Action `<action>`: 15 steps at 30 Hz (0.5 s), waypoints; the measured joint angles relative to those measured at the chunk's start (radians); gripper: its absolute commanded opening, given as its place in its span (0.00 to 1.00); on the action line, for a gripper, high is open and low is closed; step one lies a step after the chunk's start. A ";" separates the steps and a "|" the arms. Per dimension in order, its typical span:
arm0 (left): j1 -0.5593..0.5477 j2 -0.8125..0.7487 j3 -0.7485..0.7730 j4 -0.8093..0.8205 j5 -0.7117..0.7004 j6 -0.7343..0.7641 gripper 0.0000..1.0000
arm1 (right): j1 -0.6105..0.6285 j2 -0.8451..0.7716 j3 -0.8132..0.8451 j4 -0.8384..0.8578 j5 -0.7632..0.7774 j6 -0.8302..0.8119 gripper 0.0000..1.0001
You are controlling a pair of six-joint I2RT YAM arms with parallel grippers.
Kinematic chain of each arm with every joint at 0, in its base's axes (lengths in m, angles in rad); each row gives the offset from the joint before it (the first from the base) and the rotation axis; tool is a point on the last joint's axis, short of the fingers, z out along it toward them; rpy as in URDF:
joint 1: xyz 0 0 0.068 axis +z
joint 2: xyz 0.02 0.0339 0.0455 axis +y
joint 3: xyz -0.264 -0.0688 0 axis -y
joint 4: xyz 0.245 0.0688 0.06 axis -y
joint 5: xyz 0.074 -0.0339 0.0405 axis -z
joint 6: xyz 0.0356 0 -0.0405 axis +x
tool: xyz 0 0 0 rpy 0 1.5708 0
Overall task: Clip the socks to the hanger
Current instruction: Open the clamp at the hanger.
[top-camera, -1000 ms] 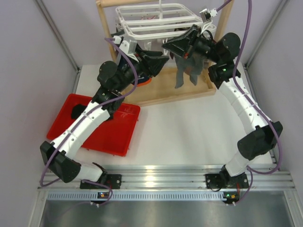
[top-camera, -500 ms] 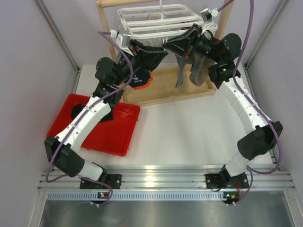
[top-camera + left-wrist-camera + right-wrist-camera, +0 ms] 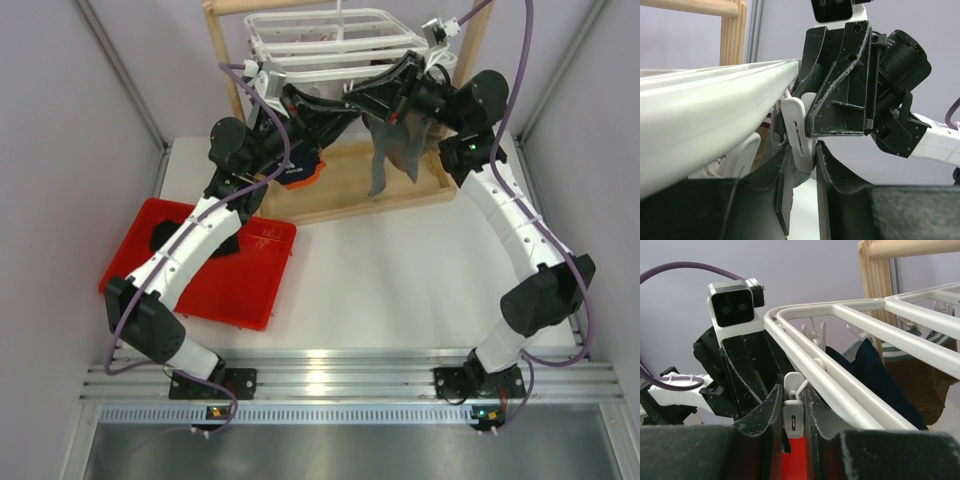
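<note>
We see the left gripper point(image 3: 801, 150) squeezing a white clip point(image 3: 797, 125) at the hanger point(image 3: 705, 115) edge, right gripper point(image 3: 792, 390) pinching a white clip too.

Glossy white plastic hanger point(image 3: 715, 110) (matt grey sock point(image 3: 383, 165))

Table point(image 3: 400, 270): white, flat top, walled at the sides. On or above it:
- Red tray point(image 3: 255, 275), at 9 o'clock, set askew to the table edges.
- Wooden frame point(image 3: 350, 200), at 12 o'clock, along the far edge.
- Navy cloth with orange trim point(image 3: 297, 172), at 11 o'clock, hanging from the hanger.
</note>
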 measured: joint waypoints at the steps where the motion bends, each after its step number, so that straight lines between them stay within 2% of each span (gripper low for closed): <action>1: 0.002 0.004 0.003 0.002 0.006 -0.002 0.14 | 0.000 0.000 0.000 0.001 0.001 0.000 0.00; 2: 0.005 0.006 0.007 0.003 0.014 -0.002 0.13 | 0.000 0.000 0.000 0.003 0.001 0.000 0.00; 3: 0.006 0.008 0.009 0.004 0.019 -0.002 0.07 | 0.000 0.000 0.000 0.005 0.001 0.000 0.02; 4: 0.007 0.008 0.010 0.005 0.023 -0.002 0.03 | 0.000 0.000 0.000 0.006 0.000 -0.001 0.08; 5: 0.008 0.008 0.010 0.005 0.025 -0.002 0.00 | 0.000 0.000 0.000 0.007 0.000 -0.001 0.32; 8: 0.011 0.008 0.010 0.006 0.023 0.007 0.00 | 0.000 0.000 0.000 0.007 -0.019 0.004 0.57; 11: 0.021 0.011 0.010 0.003 0.017 0.031 0.00 | 0.005 0.000 0.010 0.004 -0.034 0.000 0.65; 15: 0.020 0.011 0.009 -0.014 -0.002 0.117 0.00 | 0.005 -0.005 0.011 -0.027 -0.023 -0.002 0.72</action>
